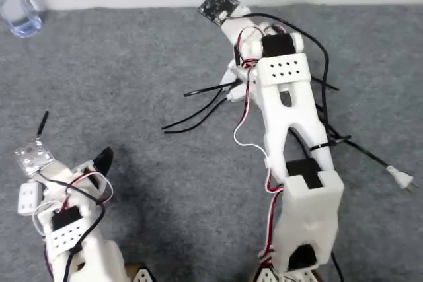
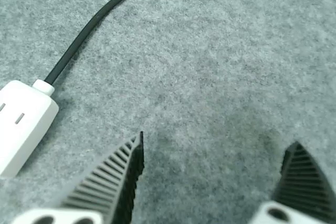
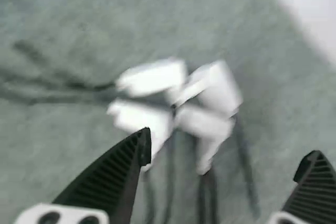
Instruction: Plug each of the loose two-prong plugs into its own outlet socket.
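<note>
- The right claw is hanging wide open and gripping nothing, just above a bundle of white blocks. Blur is hiding which of these are plugs and which are sockets.
- A loose plug is lying well to the right of the bundle and nearer the arms' bases. Its two prongs are pointing away from the bundle and it is trailing a thin black cord.
- The plug is looking small, light and rigid, with smooth hard plastic that may be sliding under pressure. Pinching the flat sides of its body is looking safer than taking the prongs or the limp cord.
- The cord is likely dragging and twisting the plug once it is lifted.
- The left claw is also gaping and empty, far to the left of the bundle. It is sitting just beside a single socket block, which is white and round-cornered with two narrow slots.
- The ridged black fingers are hovering over a fuzzy grey felt mat, which is offering friction.
</note>
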